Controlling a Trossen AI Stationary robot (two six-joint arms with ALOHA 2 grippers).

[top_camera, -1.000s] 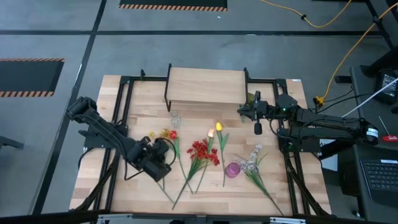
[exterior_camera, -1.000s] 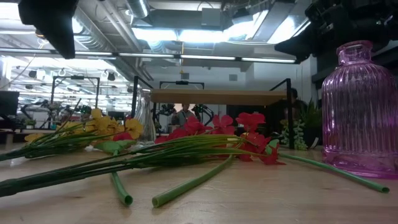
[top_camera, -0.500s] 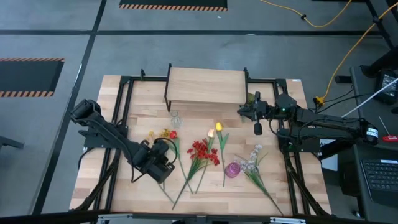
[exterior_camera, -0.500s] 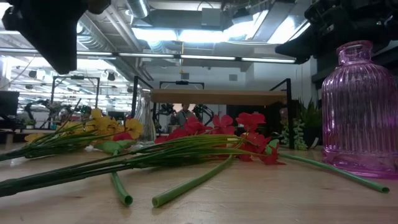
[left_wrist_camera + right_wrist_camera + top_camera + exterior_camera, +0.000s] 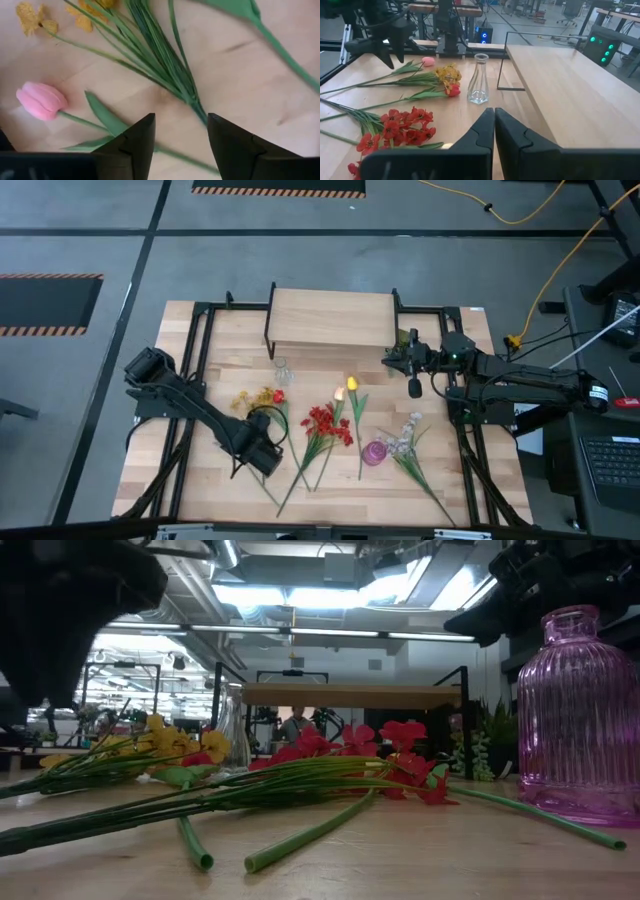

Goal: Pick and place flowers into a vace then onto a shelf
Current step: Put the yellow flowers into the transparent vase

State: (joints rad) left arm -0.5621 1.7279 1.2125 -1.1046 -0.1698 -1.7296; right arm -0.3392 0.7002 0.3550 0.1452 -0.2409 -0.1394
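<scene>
Overhead, the large light wooden tabletop (image 5: pixel 200 480) carries the small light-wood shelf on black legs (image 5: pixel 330 318) at its far edge, nothing on it. The ribbed pink glass vase (image 5: pixel 572 720) and the clear glass flask-shaped vase (image 5: pixel 478 80) both stand empty. The red, yellow and white long-stemmed artificial flowers (image 5: pixel 322 427) lie flat between them, with a pink tulip (image 5: pixel 41 100) beside the yellow spray. The left gripper (image 5: pixel 180 137) hovers over the green stems, fingers apart, holding nothing. The right gripper (image 5: pixel 494 127) waits by the shelf, fingers together, empty.
</scene>
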